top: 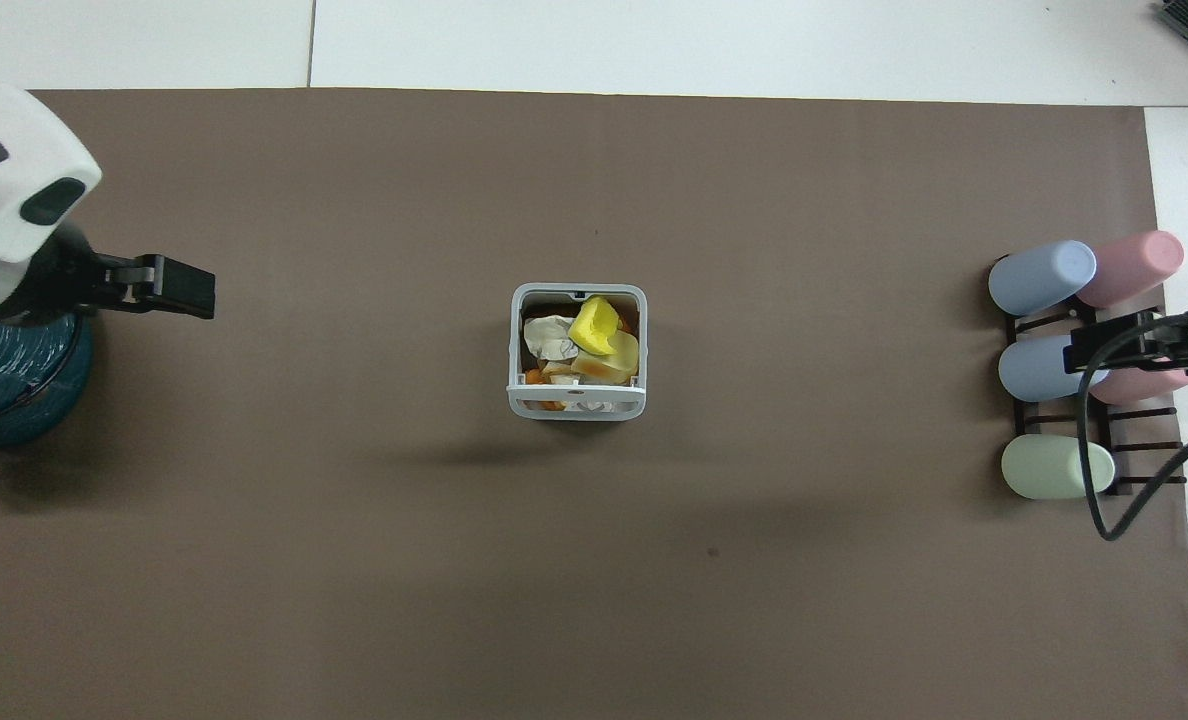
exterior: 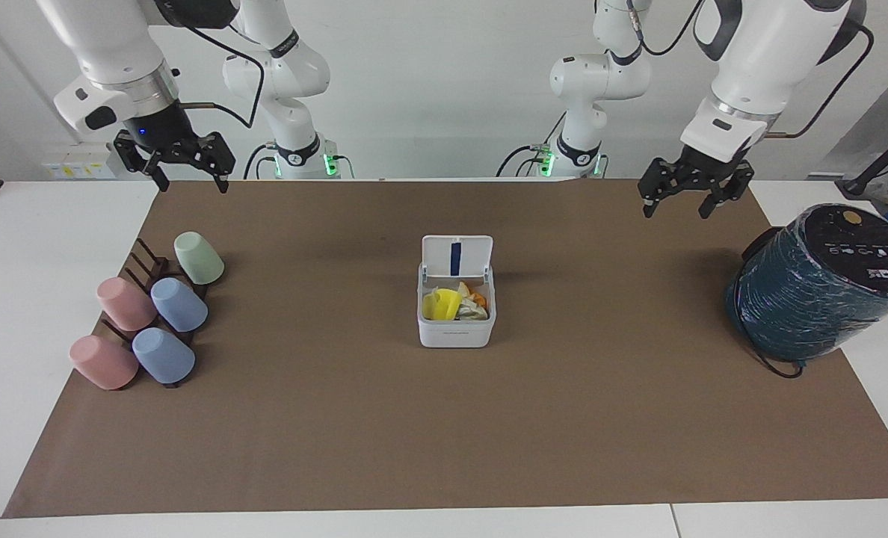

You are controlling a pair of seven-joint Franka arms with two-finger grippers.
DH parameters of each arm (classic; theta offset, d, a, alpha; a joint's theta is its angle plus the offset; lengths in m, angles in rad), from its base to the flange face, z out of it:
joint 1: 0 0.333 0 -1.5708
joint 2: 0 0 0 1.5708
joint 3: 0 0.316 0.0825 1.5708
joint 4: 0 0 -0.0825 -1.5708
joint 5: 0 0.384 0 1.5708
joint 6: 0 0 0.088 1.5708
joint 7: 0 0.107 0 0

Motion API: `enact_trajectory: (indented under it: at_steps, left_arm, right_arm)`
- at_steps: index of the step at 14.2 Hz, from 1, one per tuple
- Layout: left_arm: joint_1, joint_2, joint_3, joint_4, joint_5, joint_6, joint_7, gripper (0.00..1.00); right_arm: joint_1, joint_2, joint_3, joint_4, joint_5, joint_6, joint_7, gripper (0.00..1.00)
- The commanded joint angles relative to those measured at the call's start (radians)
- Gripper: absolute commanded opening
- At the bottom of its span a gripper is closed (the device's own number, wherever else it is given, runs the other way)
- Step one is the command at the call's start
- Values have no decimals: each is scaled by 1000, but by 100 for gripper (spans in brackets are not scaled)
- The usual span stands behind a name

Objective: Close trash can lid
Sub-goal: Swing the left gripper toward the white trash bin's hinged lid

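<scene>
The white table [exterior: 10, 299], covered across most of both frames by a large brown paper mat [exterior: 444, 418], carried everything. At the right edge of the facing frame, and the left edge of the overhead one, stood the large dark teal wrapped cylinder with a black top [exterior: 818, 284], tilted, half on the mat. At the left of the facing frame a dark wooden rack [exterior: 149, 280] held five plastic cups lying on their sides: two pink cups [exterior: 124, 302], two blue cups [exterior: 179, 304] and one pale green cup [exterior: 198, 257].

In the centre of both frames sat the small white square plastic trash can with rounded corners [exterior: 455, 314], well apart from rack and cylinder, with bare mat all round it. Crumpled yellow, orange and white rubbish [exterior: 455, 302] filled it. Its square white hinged lid with a blue strip on the underside [exterior: 457, 256] stood upright and open at the can's upper edge in the facing frame.

The left gripper [exterior: 676, 200] hung in the upper right of the facing frame, over the mat beside the cylinder, fingers spread and empty. The right gripper [exterior: 186, 173] hung in the upper left, over the mat's edge above the rack, fingers likewise spread, holding nothing. Nothing lay between either gripper and the can.
</scene>
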Motion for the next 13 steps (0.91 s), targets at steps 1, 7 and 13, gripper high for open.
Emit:
enact_trajectory:
  at_steps: [1, 7, 13]
  left_arm:
    - [-100, -53, 6, -82, 15, 41, -136, 100]
    - [-263, -116, 6, -237, 1, 134, -377, 68]
    - [-392, -117, 6, -326, -43, 270, -601, 0]
  right_arm:
    - [-10, -20, 8, -19, 10, -4, 16, 100]
    - [-10, -20, 8, -19, 10, -4, 16, 100]
    - [-10, -20, 8, -19, 10, -4, 16, 100]
